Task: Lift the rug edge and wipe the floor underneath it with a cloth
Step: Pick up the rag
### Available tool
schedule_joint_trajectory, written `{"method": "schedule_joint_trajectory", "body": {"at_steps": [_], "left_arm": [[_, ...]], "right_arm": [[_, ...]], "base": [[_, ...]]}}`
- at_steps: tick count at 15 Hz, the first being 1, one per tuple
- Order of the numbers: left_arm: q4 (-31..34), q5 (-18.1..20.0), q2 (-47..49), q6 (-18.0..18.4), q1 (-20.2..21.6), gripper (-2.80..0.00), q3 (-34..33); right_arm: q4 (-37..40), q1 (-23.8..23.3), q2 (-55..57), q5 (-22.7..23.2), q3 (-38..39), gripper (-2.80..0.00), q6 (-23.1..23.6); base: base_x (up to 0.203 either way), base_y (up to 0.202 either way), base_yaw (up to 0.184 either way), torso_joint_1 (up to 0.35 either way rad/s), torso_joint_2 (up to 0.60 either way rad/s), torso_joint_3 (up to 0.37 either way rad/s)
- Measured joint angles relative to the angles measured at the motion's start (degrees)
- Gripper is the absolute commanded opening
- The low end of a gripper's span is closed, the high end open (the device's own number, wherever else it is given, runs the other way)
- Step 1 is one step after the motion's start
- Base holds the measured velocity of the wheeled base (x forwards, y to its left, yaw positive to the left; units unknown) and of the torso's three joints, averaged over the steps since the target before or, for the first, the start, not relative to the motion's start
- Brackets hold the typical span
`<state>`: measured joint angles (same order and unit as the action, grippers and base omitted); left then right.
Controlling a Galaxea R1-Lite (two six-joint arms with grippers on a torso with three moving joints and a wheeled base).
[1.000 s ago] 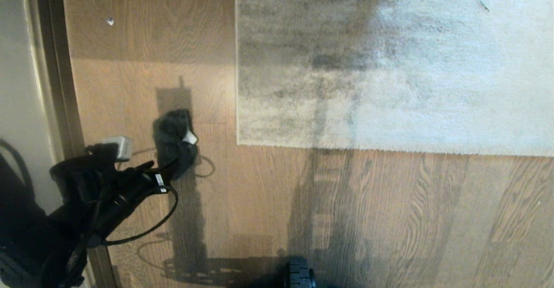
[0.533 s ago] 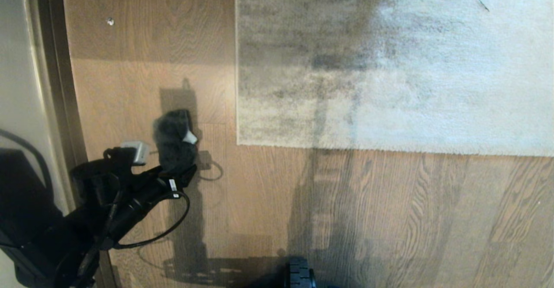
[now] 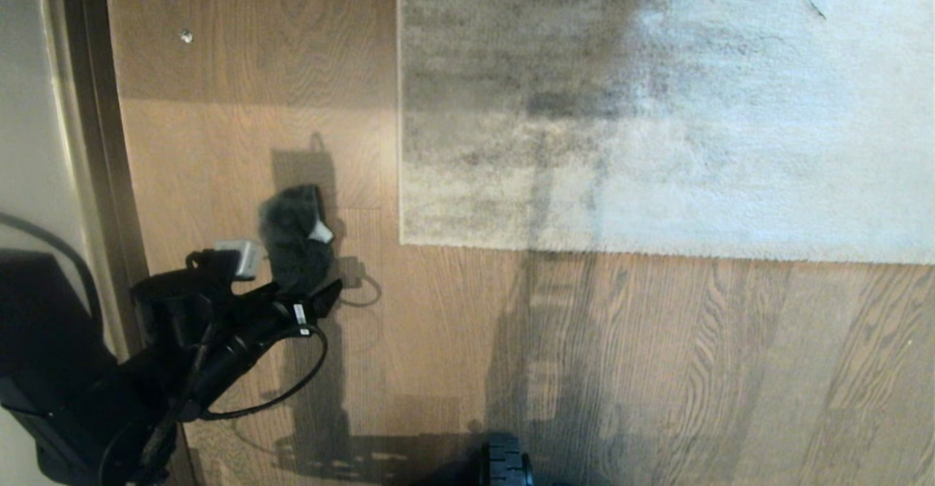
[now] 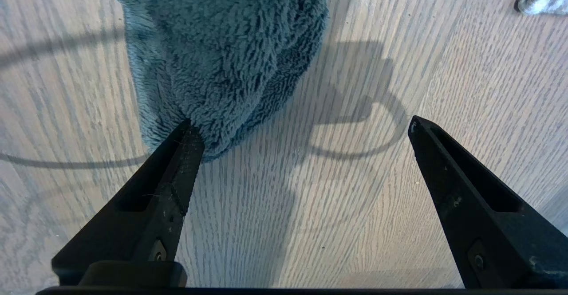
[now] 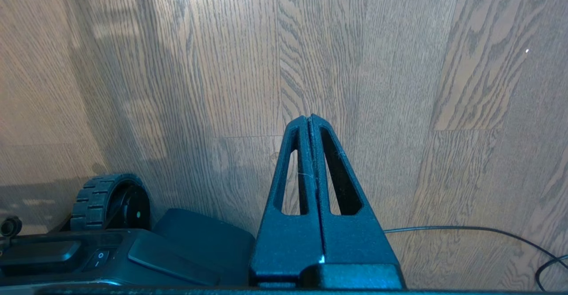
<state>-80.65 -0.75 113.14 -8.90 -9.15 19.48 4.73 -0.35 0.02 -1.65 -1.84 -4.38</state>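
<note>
The left gripper stood spread beside the cloth on the floor (right jaws pressed together); centring over the cloth before closing would grip best.

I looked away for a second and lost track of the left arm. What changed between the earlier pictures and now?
The left gripper has opened wider, and the arm has shifted slightly toward the rug. The cloth still lies loose on the floor, one fingertip at its fringe. The rug edge remains flat, and the right gripper stayed shut.
</note>
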Motion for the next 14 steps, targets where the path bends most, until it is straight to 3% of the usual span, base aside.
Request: {"method": "schedule_joint_trajectory", "body": {"at_steps": [14], "left_arm": [[0.01, -0.19, 1.4, 0.24, 0.2, 0.0, 2.48]], "right_arm": [[0.0, 0.0, 0.0, 0.0, 0.0, -2.8, 0.02]], "base": [[0.0, 0.0, 0.0, 0.0, 0.0, 0.0]]}}
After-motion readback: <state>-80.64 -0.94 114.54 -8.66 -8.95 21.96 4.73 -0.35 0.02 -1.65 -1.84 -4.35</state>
